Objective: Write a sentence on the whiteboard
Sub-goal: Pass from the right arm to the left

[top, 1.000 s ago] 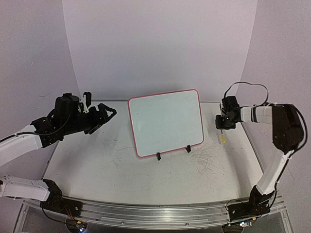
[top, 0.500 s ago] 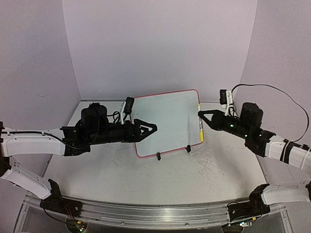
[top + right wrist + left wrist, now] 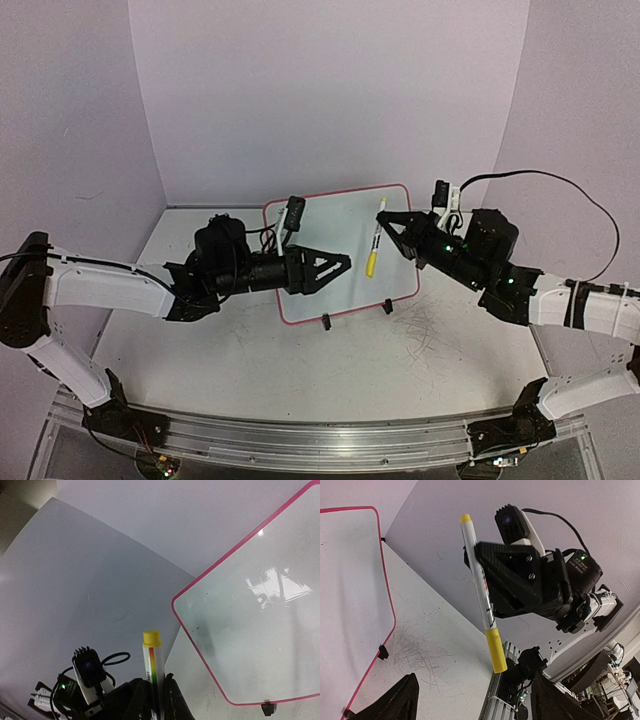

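Soft, even, faintly lavender light fills every view, sharp and nearly shadowless, with a white glare patch on the whiteboard (image 3: 260, 630).

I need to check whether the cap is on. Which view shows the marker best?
The left wrist view: the marker appears full-length and close, yellow cap on its lower end. The top external view shows it small in front of the whiteboard; the right wrist view shows only its yellow-tipped other end.
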`<control>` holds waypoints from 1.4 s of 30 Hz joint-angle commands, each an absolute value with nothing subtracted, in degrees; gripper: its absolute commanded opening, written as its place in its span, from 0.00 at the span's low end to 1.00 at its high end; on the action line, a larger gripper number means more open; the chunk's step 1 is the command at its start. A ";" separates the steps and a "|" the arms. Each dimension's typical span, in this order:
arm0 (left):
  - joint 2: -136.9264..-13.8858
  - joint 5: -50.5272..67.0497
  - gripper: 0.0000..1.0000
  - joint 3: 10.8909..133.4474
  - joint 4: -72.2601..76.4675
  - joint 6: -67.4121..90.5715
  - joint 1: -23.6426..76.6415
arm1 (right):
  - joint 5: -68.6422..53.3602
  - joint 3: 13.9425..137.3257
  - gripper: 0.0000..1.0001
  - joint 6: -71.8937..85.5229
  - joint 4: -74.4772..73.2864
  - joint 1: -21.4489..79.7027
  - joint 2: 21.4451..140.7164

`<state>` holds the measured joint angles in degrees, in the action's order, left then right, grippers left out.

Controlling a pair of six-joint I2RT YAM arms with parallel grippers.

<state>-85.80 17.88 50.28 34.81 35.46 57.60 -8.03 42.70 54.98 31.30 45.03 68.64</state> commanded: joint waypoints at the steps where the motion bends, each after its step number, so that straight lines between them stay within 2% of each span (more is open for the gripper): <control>1: -90.84 23.09 0.74 57.11 37.22 33.43 58.28 | 6.87 49.03 0.00 61.33 23.44 47.78 68.12; 6: -93.69 24.03 0.71 60.34 37.04 33.13 59.68 | 8.49 51.49 0.00 62.02 20.65 48.67 69.96; 8: -93.90 22.12 0.61 60.57 36.65 33.28 59.68 | 8.05 52.00 0.00 61.76 20.65 49.08 70.76; 12: -94.71 20.93 0.49 61.78 35.69 33.18 59.69 | 8.01 51.95 0.00 61.34 20.57 49.48 70.91; 18: -96.38 20.71 0.35 63.11 35.01 34.08 59.76 | 8.17 51.56 0.00 61.06 20.30 49.74 70.51; 23: -97.06 20.48 0.29 64.00 34.48 34.53 59.76 | 7.81 51.33 0.00 61.33 20.29 50.05 70.07; 30: -95.39 17.18 0.02 63.20 32.95 33.49 59.71 | 6.08 50.59 0.00 60.65 20.30 50.46 69.12; 32: -94.96 17.14 0.00 62.98 31.71 32.67 59.60 | 3.72 50.96 0.00 57.98 20.23 50.45 69.28; 33: -94.42 17.29 0.00 62.53 30.93 31.81 59.57 | 2.91 51.34 0.06 56.52 19.75 50.49 69.46; 34: -93.90 17.47 0.00 61.94 29.94 31.10 59.51 | 2.17 51.84 0.17 54.63 19.10 50.45 69.53; 40: -86.10 23.59 0.00 59.46 15.37 21.24 56.56 | -0.94 57.55 0.95 32.17 4.72 50.37 68.75; 42: -83.27 23.51 0.00 60.09 6.64 17.08 55.46 | -8.35 59.86 0.98 21.82 -2.26 50.30 68.18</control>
<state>-90.98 20.63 59.33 20.58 26.79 57.86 1.53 53.86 43.33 9.55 50.09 70.25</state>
